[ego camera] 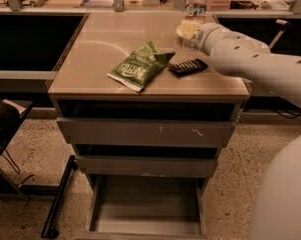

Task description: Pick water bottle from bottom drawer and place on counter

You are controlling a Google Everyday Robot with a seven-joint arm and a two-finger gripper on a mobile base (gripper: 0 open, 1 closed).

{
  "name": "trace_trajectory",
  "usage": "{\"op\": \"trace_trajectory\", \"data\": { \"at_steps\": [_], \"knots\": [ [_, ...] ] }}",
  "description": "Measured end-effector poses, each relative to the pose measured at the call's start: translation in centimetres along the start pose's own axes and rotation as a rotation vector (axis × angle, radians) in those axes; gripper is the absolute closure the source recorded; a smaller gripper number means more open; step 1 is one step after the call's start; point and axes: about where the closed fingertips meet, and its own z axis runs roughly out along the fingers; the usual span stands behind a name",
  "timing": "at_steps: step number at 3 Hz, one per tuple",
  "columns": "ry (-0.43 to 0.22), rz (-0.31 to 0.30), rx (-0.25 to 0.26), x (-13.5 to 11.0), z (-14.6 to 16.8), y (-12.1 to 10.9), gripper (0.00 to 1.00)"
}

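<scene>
cabinet front comes nearest: its bottom drawer stands pulled out, a grey tray open to view, with the two upper drawers above it. on the beige bench lies a green chip bag whose white lettering seems to read "kettle", and just right of it a black bar. farther back, at the far right of the bench, the pincer is closed around the lower part of the upright water bottle, its cream pads across the bottle's front. the bottle's label band shows no readable writing. whether its base touches the bench cannot be told.
</scene>
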Motion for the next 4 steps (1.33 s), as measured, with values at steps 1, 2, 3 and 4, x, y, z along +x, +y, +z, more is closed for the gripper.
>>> {"op": "trace_trajectory", "data": {
  "at_steps": [1, 2, 3, 4],
  "knots": [
    [0.025, 0.073, 0.048, 2.2, 0.1, -1.4, 1.0],
    [0.046, 0.109, 0.082, 3.8, -0.2, -2.5, 1.0],
    [0.048, 0.111, 0.084, 3.9, -0.3, -2.5, 0.81],
    [0.048, 0.111, 0.084, 3.9, -0.3, -2.5, 0.58]
  ]
}}
